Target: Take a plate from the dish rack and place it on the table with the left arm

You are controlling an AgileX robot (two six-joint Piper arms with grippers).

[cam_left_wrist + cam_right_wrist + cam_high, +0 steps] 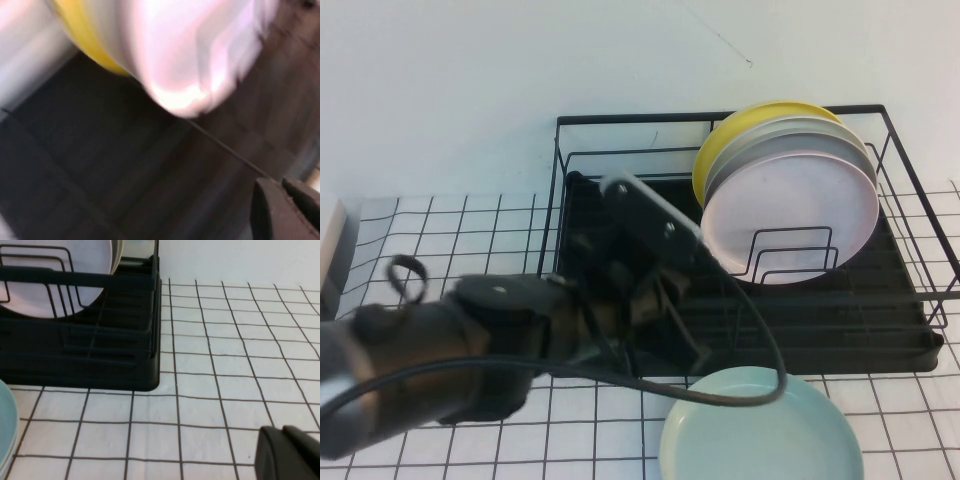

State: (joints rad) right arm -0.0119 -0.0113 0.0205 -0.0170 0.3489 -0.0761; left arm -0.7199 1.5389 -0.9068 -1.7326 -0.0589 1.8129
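The pale mint-green plate (760,432) lies flat on the gridded table (470,232) just in front of the black dish rack (840,345); its edge also shows in the right wrist view (5,430). My left gripper (685,345) hangs over the rack's front left part, fingers shut on nothing (282,186), clear of the mint plate. In the left wrist view the rack's dark base (100,150) lies below. My right gripper (281,432) is shut and empty, low over the table (225,365) to the right of the rack (100,365), out of the high view.
A pink plate (790,215) stands upright in the rack's right half, with a grey one (820,135) and a yellow one (740,130) behind it. A black cable (760,350) loops from the left arm over the rack's front edge. A pale object (328,250) sits at the far left.
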